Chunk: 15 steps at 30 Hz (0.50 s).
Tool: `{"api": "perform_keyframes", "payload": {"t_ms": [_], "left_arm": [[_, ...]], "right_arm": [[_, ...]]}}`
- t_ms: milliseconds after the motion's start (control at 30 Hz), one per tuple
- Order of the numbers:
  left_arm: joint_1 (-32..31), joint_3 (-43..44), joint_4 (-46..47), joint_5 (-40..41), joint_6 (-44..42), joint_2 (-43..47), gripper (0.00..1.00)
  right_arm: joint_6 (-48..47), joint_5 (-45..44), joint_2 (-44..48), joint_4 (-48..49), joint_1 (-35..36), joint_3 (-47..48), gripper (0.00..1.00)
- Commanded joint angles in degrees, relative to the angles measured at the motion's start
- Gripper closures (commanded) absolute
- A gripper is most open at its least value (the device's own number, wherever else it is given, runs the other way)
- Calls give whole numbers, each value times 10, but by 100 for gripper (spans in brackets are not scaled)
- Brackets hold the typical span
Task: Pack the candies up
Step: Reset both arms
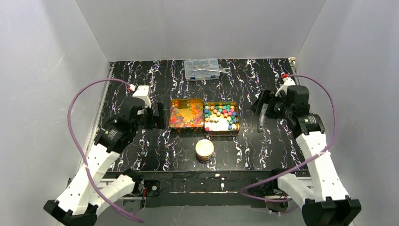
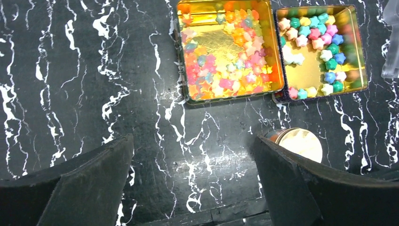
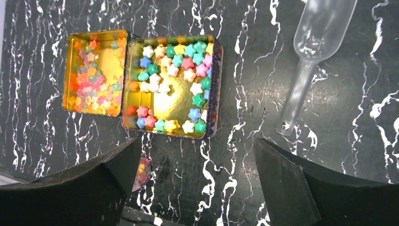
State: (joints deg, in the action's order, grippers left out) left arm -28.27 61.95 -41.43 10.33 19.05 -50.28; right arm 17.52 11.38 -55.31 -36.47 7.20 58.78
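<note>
A black counter point(image 1: 141, 155) veined with white carries everything, and the left arm point(image 1: 108, 141) and right arm point(image 1: 315, 141) reach in over it from the near edge, one on each side. The left tool point(image 2: 193, 146) hangs above bare counter to the left of the tins, its fingers spread wide with nothing between them. The right tool point(image 3: 197, 146) hangs on the far side of the tins, likewise spread wide and holding nothing. Two square golden tins sit touching side by side in the middle of the counter. The left tin point(image 2: 221, 40) holds the glossy red, orange and yellow candies point(image 1: 181, 117), heaped along its edges with a bare patch of gold near the middle. The right tin point(image 2: 308, 73) holds the pastel candies point(image 1: 223, 112), small pink, green, blue, yellow and white stars ringing its bare floor. A clear compartment box point(image 1: 202, 69) with a wrench point(image 1: 211, 69) on top stands at the far edge, well apart from the tins. A clear plastic scoop point(image 3: 310, 61) lies on the counter just right of the pastel tin, touching neither tool. A small round container point(image 1: 204, 149) with a pale golden top stands near the tins, in front of where they meet.
</note>
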Motion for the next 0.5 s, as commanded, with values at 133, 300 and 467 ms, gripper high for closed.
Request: {"api": "perform_keyframes", "payload": {"t_ms": [133, 300, 467], "left_arm": [[2, -100, 49, 30, -20, 115, 2], [2, -148, 74, 34, -35, 186, 2], [2, -189, 97, 17, -43, 240, 2]], "right_arm": [[-26, -17, 109, 73, 1, -55, 2], [-42, 4, 142, 95, 8, -80, 2], [-46, 25, 163, 101, 8, -94, 2]]}}
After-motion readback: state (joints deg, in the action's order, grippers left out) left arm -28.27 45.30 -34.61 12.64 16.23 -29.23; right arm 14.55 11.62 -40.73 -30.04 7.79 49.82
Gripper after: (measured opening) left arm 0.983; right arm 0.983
